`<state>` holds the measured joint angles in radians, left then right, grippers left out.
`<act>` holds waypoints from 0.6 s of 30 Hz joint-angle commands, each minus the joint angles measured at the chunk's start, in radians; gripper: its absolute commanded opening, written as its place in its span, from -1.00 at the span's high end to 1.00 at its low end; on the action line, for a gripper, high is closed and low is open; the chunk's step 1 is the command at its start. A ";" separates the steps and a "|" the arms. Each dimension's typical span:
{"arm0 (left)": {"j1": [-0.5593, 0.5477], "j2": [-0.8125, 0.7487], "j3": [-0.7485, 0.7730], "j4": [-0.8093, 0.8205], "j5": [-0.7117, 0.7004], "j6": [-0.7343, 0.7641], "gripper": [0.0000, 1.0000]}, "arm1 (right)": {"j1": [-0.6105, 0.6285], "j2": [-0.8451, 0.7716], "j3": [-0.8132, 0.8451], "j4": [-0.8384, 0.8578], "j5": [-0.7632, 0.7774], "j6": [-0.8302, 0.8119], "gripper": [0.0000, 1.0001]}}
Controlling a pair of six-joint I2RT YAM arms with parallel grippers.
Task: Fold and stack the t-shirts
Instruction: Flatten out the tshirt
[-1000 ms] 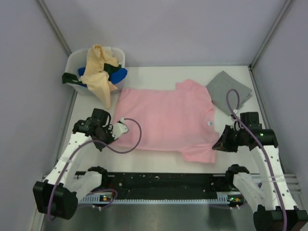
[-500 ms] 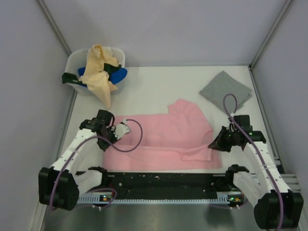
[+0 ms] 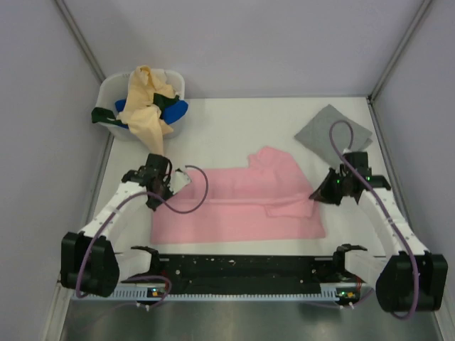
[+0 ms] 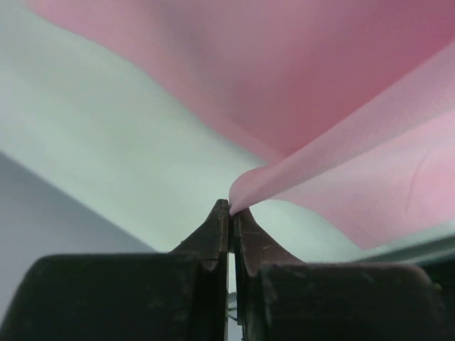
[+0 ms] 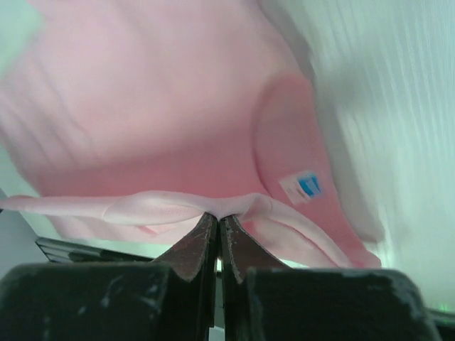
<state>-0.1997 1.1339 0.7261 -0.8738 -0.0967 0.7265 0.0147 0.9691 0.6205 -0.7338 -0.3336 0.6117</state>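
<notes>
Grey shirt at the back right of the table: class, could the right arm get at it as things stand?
Probably not yet. The grey shirt lies close with bare table between, but the right gripper is shut on the pink shirt's edge and would have to let go first.

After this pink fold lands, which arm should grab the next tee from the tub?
Left: the left gripper sits nearest the tub; the right gripper is far off, nearer the grey tee.

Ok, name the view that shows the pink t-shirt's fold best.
Top external: the whole pink t-shirt lies there, partly folded. The left wrist shows only the edge pinched in the left claw; the right wrist, a fold in the right claw and the neck label.
</notes>
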 commanded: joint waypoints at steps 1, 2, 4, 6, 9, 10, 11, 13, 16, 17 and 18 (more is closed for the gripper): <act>0.006 0.185 0.389 0.257 -0.254 -0.056 1.00 | -0.010 0.230 0.512 0.123 0.074 -0.069 1.00; 0.006 0.241 0.544 0.260 -0.290 -0.071 1.00 | -0.037 0.300 0.653 0.108 0.064 -0.070 1.00; 0.006 0.315 0.825 0.265 -0.333 -0.096 1.00 | -0.042 0.394 1.004 0.083 0.054 -0.076 1.00; 0.008 0.357 1.043 0.280 -0.330 -0.084 1.00 | -0.045 0.450 1.231 0.056 0.070 -0.098 1.00; 0.008 0.363 1.200 0.292 -0.314 -0.043 1.00 | -0.064 0.456 1.407 0.016 0.094 -0.119 1.00; 0.008 0.348 1.191 0.298 -0.301 -0.021 1.00 | -0.065 0.438 1.417 0.004 0.093 -0.133 1.00; 0.008 0.328 1.166 0.302 -0.288 -0.006 1.00 | -0.065 0.415 1.401 -0.013 0.088 -0.141 1.00; 0.008 0.273 1.062 0.306 -0.246 0.007 1.00 | -0.065 0.346 1.314 -0.035 0.061 -0.158 1.00; 0.006 0.160 0.877 0.309 -0.193 0.039 1.00 | -0.065 0.214 1.117 -0.099 0.036 -0.188 1.00; 0.006 0.130 0.812 0.303 -0.186 0.050 1.00 | -0.065 0.165 1.045 -0.120 0.033 -0.193 1.00; 0.006 0.095 0.747 0.292 -0.172 0.063 1.00 | -0.065 0.116 0.979 -0.148 0.021 -0.191 1.00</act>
<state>-0.2050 1.2797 1.6848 -0.5186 -0.2863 0.7273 -0.0250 1.1885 1.8107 -0.7120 -0.3195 0.4728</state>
